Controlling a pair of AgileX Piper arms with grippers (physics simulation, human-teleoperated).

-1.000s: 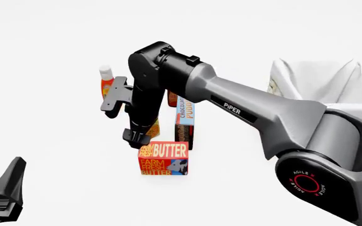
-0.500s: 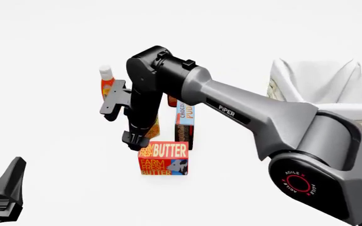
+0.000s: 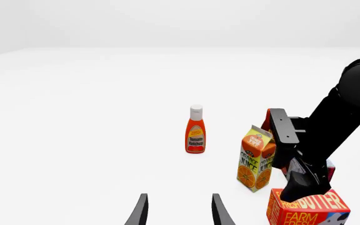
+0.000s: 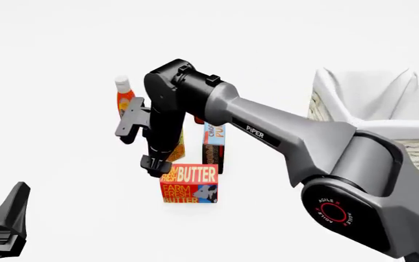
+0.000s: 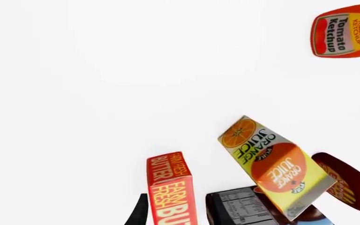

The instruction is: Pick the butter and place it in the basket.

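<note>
The butter (image 4: 189,183) stands at lower centre of the front view, just before the pudding box (image 4: 214,143), its lettered long side running left to right. The right gripper (image 4: 155,166) points down at the box's upper left corner; in its wrist view the parted, empty fingers straddle one narrow end. The left gripper (image 3: 178,212), open and empty, waits well apart. The basket (image 4: 326,107) sits at the right edge.

Plain white table (image 4: 64,136), pale blank backdrop, even shadowless light
</note>
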